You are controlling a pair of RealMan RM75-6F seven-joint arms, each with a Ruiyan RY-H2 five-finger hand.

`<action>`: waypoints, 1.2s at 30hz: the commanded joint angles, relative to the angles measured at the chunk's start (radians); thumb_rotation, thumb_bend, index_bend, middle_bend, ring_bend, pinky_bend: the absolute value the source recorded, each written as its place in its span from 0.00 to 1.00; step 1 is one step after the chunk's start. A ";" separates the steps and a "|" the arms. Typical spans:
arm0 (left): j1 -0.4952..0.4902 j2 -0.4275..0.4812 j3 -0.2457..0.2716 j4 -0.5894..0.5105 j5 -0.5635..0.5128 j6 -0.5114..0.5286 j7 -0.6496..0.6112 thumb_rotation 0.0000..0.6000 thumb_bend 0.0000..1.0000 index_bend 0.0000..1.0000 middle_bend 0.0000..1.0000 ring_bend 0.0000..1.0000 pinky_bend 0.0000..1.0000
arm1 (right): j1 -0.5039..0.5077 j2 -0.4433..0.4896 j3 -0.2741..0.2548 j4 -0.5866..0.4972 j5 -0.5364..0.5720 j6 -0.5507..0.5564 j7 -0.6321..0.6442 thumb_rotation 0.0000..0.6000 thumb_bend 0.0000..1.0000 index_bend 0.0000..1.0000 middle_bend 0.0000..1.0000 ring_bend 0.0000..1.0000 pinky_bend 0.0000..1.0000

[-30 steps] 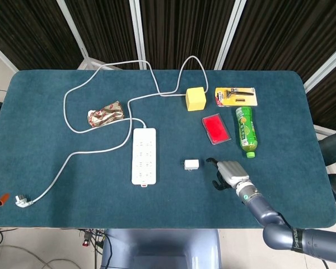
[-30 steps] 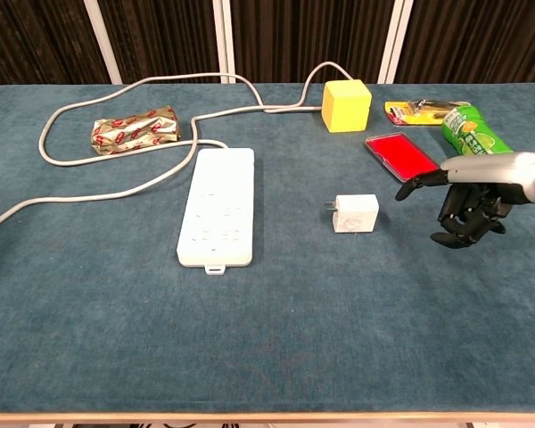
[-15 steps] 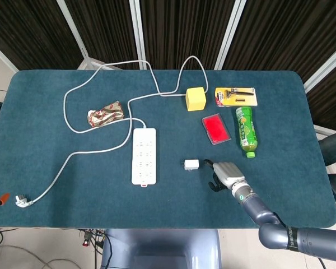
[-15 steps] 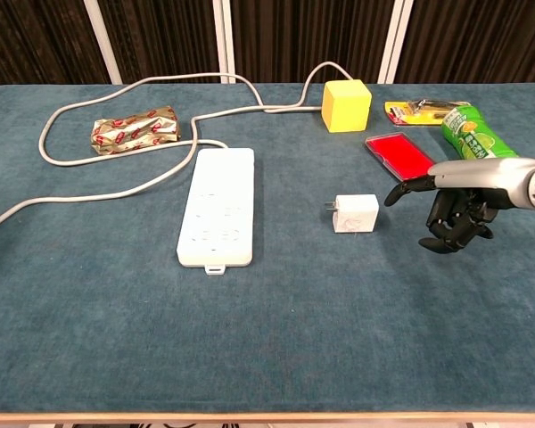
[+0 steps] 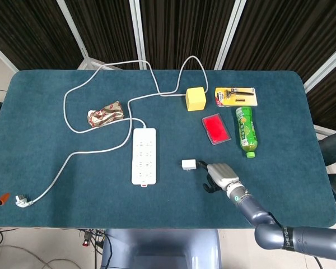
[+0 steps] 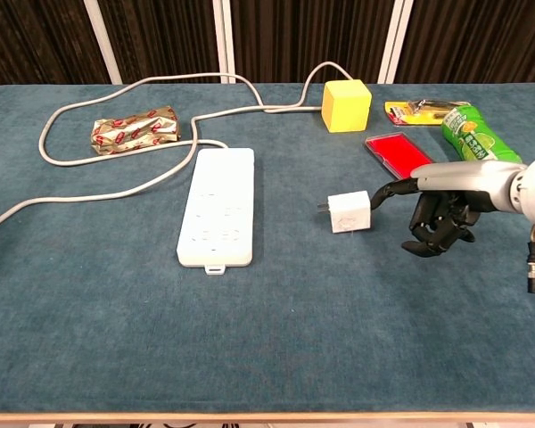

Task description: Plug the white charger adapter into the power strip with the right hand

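Right robot hand [image 6: 439, 210] nearer adapter [image 6: 349, 212], empty, fingers apart; teal table [image 6: 267, 339], dark curtains [image 6: 294, 36].

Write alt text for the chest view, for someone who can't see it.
The robot's right hand reaches in from the right, one finger touching the white charger adapter lying on a blue table. A white power strip lies flat to the adapter's left. Behind are a yellow cube, red case, green bottle and foil snack packet.

A robot test lab, by its look: a table [image 5: 56, 213] covered in dark teal felt, black curtains [image 5: 179, 28] with white frame bars behind, and loose cables [image 5: 5, 246] on the bare floor.
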 commanded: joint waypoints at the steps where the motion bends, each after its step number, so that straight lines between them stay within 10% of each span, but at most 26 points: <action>1: 0.000 0.000 0.000 0.001 -0.001 0.000 -0.001 1.00 0.08 0.16 0.00 0.00 0.00 | 0.005 -0.005 0.003 0.000 -0.001 0.006 0.001 1.00 0.52 0.13 0.79 0.84 0.75; 22: -0.002 0.002 0.000 0.000 -0.004 -0.006 -0.004 1.00 0.08 0.16 0.00 0.00 0.00 | 0.040 0.015 0.043 -0.110 -0.015 0.075 -0.008 1.00 0.52 0.15 0.78 0.83 0.75; 30: -0.001 0.003 0.000 0.000 -0.004 -0.003 -0.005 1.00 0.08 0.16 0.00 0.00 0.00 | -0.033 -0.009 0.089 -0.119 -0.116 0.243 0.065 1.00 0.44 0.07 0.26 0.26 0.27; 36: -0.001 0.001 0.002 -0.002 -0.003 -0.004 0.000 1.00 0.08 0.17 0.00 0.00 0.00 | -0.070 0.000 0.060 -0.106 -0.156 0.245 0.083 1.00 0.40 0.07 0.20 0.19 0.20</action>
